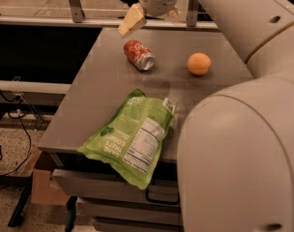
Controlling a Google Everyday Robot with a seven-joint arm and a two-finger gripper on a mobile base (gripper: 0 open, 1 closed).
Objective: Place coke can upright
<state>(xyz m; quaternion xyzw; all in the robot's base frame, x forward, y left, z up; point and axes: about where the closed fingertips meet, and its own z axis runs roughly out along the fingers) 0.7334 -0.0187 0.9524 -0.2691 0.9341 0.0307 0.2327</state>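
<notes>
The coke can (139, 54) is red with white lettering and a silver end. It lies on its side on the grey table (103, 86), toward the back, its silver end facing front right. My gripper (153, 18) hangs above the table's back edge, just behind and above the can and not touching it. It is open and empty; one cream finger (132, 20) points down left toward the can.
A round orange fruit (198, 64) sits to the right of the can. A green snack bag (133, 136) lies flat near the table's front edge. My arm's large white links (243, 129) fill the right side of the view. Drawers are below the table front.
</notes>
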